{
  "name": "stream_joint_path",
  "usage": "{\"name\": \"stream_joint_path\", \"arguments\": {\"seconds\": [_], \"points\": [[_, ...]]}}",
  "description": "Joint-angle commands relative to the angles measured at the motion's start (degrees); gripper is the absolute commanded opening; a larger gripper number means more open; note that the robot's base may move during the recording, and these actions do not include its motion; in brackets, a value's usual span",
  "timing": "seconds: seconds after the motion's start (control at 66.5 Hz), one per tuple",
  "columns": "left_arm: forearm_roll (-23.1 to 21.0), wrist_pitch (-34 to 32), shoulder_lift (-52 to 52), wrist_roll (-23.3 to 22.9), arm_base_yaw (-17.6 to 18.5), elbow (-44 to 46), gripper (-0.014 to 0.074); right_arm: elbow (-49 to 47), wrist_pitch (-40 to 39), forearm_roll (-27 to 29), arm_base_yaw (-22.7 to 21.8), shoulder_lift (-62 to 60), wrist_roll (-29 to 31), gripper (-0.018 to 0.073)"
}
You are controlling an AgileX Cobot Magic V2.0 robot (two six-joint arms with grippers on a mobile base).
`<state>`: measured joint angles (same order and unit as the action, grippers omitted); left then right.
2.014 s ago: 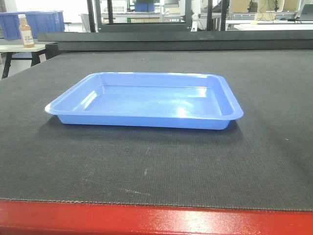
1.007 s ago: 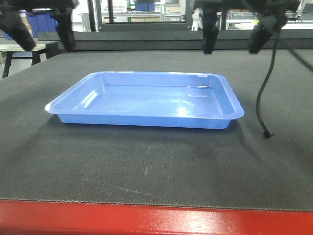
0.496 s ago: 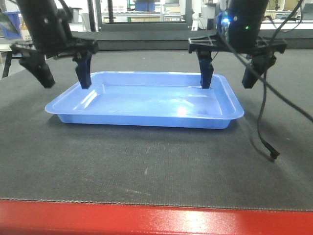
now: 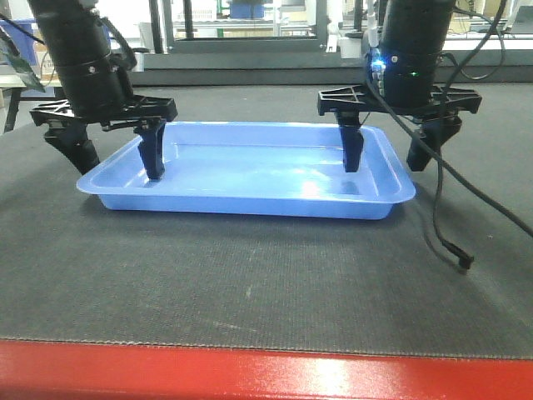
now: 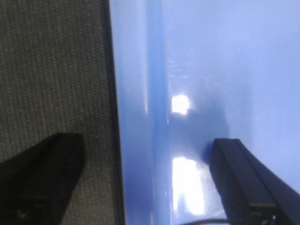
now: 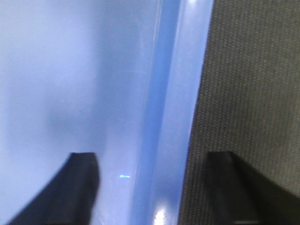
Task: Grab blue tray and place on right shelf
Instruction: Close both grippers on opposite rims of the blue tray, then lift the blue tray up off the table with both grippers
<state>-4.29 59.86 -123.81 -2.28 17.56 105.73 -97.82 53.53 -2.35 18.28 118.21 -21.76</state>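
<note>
The blue tray (image 4: 250, 171) lies flat on the dark mat, a shallow glossy light-blue rectangle. My left gripper (image 4: 118, 162) is open astride its left rim: one finger is inside the tray and the other hangs outside over the mat. My right gripper (image 4: 386, 158) is open astride the right rim in the same way. In the left wrist view the tray's rim (image 5: 136, 70) runs up between the fingers of the left gripper (image 5: 145, 145). In the right wrist view the tray's rim (image 6: 183, 70) passes between the fingers of the right gripper (image 6: 152, 159). The right shelf is out of view.
The dark mat (image 4: 250, 283) covers a table with a red front edge (image 4: 250, 375). A loose black cable (image 4: 450, 237) dangles from the right arm to the mat beside the tray. A raised dark ledge (image 4: 250, 77) runs behind the mat, with racks and benches beyond.
Both arms came down into view from above. Over the last half second they sank further, so each open gripper now straddles a short end of the tray. The tray has not moved.
</note>
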Motion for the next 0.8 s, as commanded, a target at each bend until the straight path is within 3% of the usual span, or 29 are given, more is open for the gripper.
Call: {"name": "stream_joint_path", "arguments": {"seconds": [0.0, 0.105, 0.255, 0.316, 0.616, 0.781], "points": [[-0.9, -1.6, 3.7, -0.5, 0.2, 1.9, 0.0407, -2.0, -1.2, -0.7, -0.4, -3.3, -0.1, 0.0377], [-0.9, -1.6, 3.7, -0.5, 0.2, 1.9, 0.0273, -2.0, 0.3, -0.5, -0.4, -2.6, -0.1, 0.0223], [-0.9, -1.6, 3.7, -0.5, 0.2, 1.9, 0.0012, -2.0, 3.0, -0.4, -0.4, -1.2, -0.1, 0.0062], [-0.9, -1.5, 3.7, -0.5, 0.2, 1.9, -0.0062, -2.0, 3.4, -0.4, -0.4, -1.0, -0.1, 0.0055], [-0.9, 7.3, 6.2, -0.5, 0.3, 7.0, -0.0041, -2.5, 4.0, -0.4, -0.4, -6.5, -0.1, 0.0056], [-0.7, 8.8, 12.1, -0.5, 0.3, 7.7, -0.0041, -2.2, 4.6, -0.5, -0.4, -13.3, -0.1, 0.0056]]}}
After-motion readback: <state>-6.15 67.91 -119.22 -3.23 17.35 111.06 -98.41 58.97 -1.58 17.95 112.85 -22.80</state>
